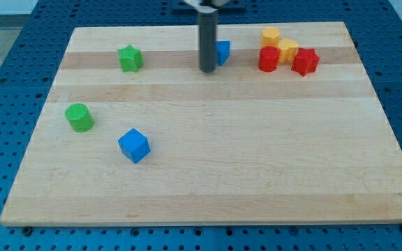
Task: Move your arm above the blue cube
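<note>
A blue cube [133,145] lies on the wooden board [208,174] at the lower left. My tip [206,70] is near the view's top centre, far up and to the right of the blue cube. A second blue block [222,52] sits just right of the rod and is partly hidden by it; its shape is unclear.
A green star-shaped block [130,58] lies at the upper left and a green cylinder [79,117] at the left. At the upper right cluster two yellow blocks [271,35] [287,49], a red cylinder [268,59] and a red star-shaped block [304,61].
</note>
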You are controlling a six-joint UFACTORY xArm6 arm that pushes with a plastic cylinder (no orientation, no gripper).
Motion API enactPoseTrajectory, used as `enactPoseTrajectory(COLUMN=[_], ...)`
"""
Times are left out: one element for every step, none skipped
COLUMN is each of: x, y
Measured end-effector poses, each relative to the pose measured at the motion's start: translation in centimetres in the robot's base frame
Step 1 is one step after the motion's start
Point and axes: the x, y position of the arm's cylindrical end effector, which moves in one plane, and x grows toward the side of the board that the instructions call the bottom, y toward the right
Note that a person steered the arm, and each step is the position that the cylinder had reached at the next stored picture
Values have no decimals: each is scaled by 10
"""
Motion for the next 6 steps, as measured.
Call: enactPoseTrajectory(x=[-8,-19,-19,-19,-19,4], y=[-3,63,91,47,16,1])
